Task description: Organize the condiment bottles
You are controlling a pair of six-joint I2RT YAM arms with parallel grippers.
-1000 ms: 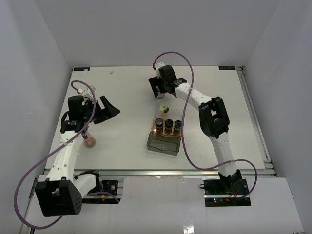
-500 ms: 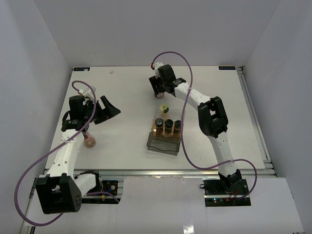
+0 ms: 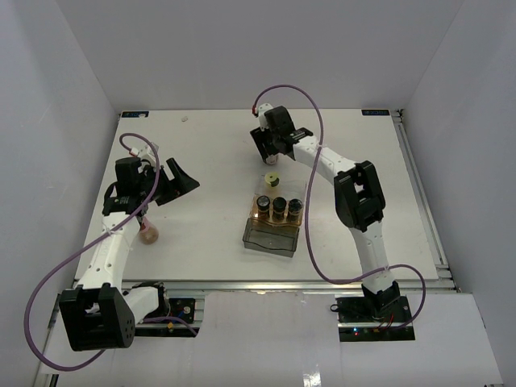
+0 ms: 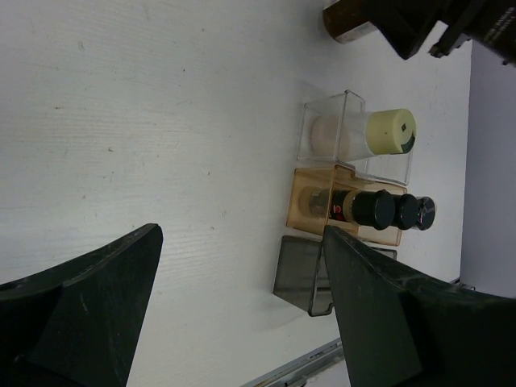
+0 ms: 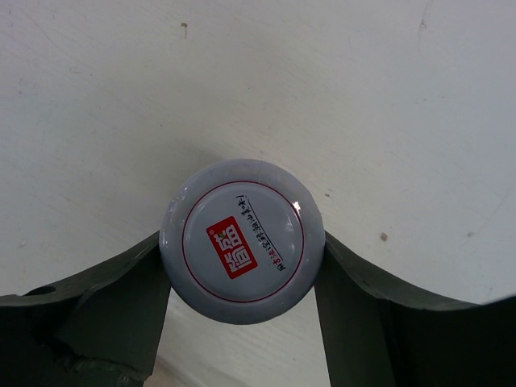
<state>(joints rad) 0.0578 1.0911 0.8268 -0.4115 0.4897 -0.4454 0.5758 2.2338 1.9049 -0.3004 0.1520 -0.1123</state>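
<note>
Pink-cap jar (image 3: 148, 235): sitting loose, lower left, awaiting pickup.
L gripper (image 4: 240, 234): hanging spread, empty.
Bin (image 3: 266, 240): centre, holding three jars (image 3: 279, 207).
Yellow-green jar (image 3: 272, 179): standing just above the three.
R gripper (image 3: 262, 147): upper centre, pinching white-cap jar (image 5: 242, 251).

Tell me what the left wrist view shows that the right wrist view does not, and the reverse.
Only the left wrist view: the yellow-green-capped jar in a clear box, a row of black-capped jars in an amber box, a smoky bin, and the open left fingers. Only the right wrist view: the top of the white-capped jar with its red label, gripped between the right fingers. Both: the white table.
</note>
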